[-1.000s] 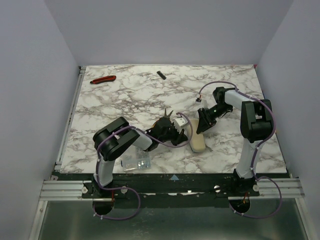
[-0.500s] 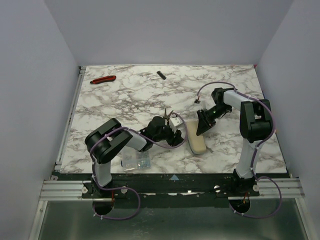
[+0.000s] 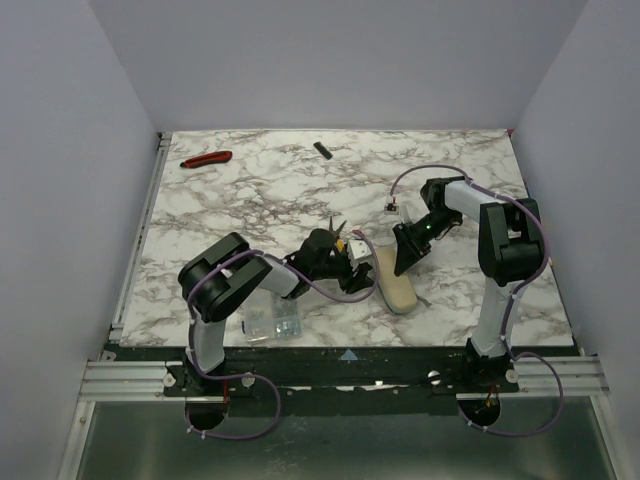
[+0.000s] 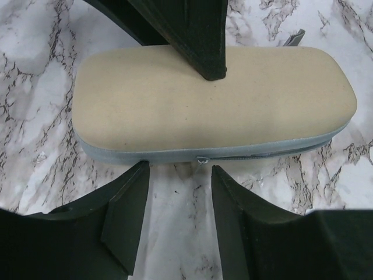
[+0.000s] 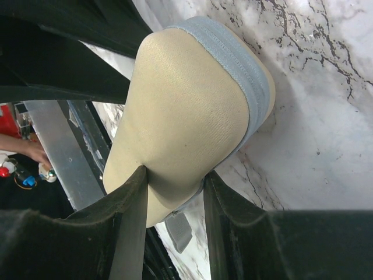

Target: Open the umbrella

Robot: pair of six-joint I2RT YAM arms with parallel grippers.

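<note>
The umbrella is packed as a cream oblong capsule (image 3: 394,282) with a grey zipper band, lying on the marble table. My right gripper (image 3: 405,257) is shut on its middle; in the right wrist view the two fingers pinch the cream fabric (image 5: 186,111) around the gripper's midpoint (image 5: 173,181). My left gripper (image 3: 356,264) is open and empty at the capsule's left long side. In the left wrist view its tips (image 4: 179,175) stand just short of the capsule (image 4: 215,111), on either side of the small zipper pull (image 4: 202,159). A right finger (image 4: 198,41) presses on the capsule's top.
A clear plastic parts box (image 3: 273,322) lies near the front edge beside the left arm. A red-handled tool (image 3: 207,158) lies at the far left and a small black piece (image 3: 322,150) at the far middle. Grey walls enclose the table.
The left arm's elbow swung left and came partly back, and its gripper stayed beside the capsule. The right gripper kept its hold, and the capsule's far end shifted slightly.
</note>
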